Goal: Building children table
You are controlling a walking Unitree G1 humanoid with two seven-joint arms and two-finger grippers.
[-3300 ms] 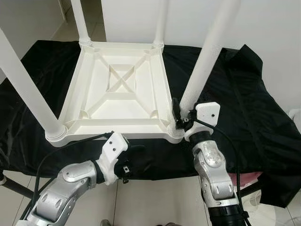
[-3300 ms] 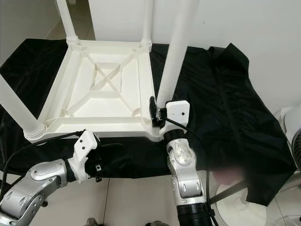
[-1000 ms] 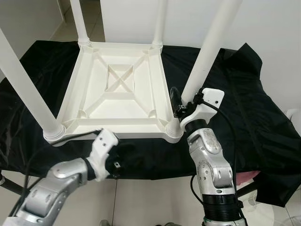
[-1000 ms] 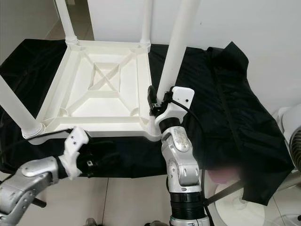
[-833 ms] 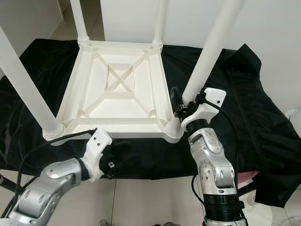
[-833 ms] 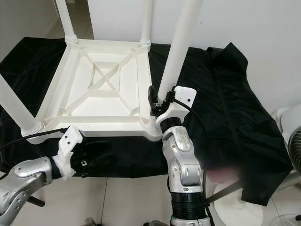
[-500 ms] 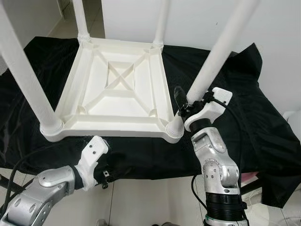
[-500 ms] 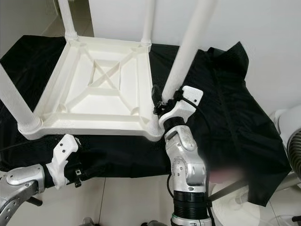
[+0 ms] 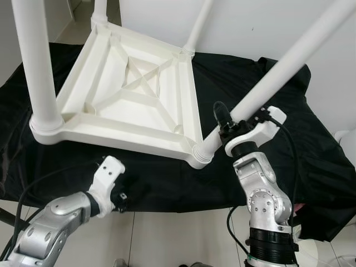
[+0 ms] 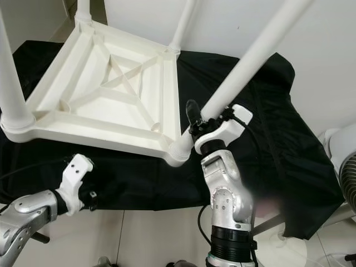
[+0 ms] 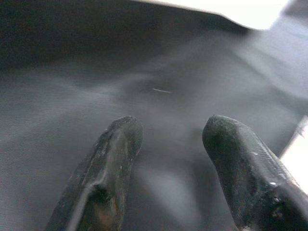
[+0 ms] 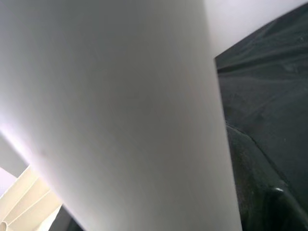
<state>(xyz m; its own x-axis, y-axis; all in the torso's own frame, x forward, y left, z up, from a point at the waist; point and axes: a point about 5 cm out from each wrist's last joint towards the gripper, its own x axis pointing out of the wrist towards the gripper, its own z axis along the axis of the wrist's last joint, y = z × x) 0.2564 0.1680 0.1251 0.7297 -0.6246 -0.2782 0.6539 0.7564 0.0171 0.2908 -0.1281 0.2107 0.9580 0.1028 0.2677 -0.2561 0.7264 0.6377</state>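
Observation:
A white plastic children's table (image 9: 128, 94) lies upside down on a black cloth (image 9: 300, 139), tipped so its left side is raised. Its legs point up. My right gripper (image 9: 227, 123) is shut on the near right leg (image 9: 278, 69), just above the corner socket; that leg leans to the right. The same leg (image 12: 120, 106) looms close in the right wrist view. My left gripper (image 9: 119, 197) hovers low at the cloth's front edge, below the table's front rim, open. Its two black fingers (image 11: 118, 154) are spread apart over dark cloth with nothing between them.
The near left leg (image 9: 36, 61) stands tall at the left, and two far legs (image 9: 199, 25) rise by the white wall. Tiled floor (image 9: 167, 239) lies below the cloth's front edge. A white round object (image 10: 344, 161) sits at the far right.
The table has tipped, its left side rising and the held leg leaning right with my right gripper. My left gripper has moved to the left and a little lower.

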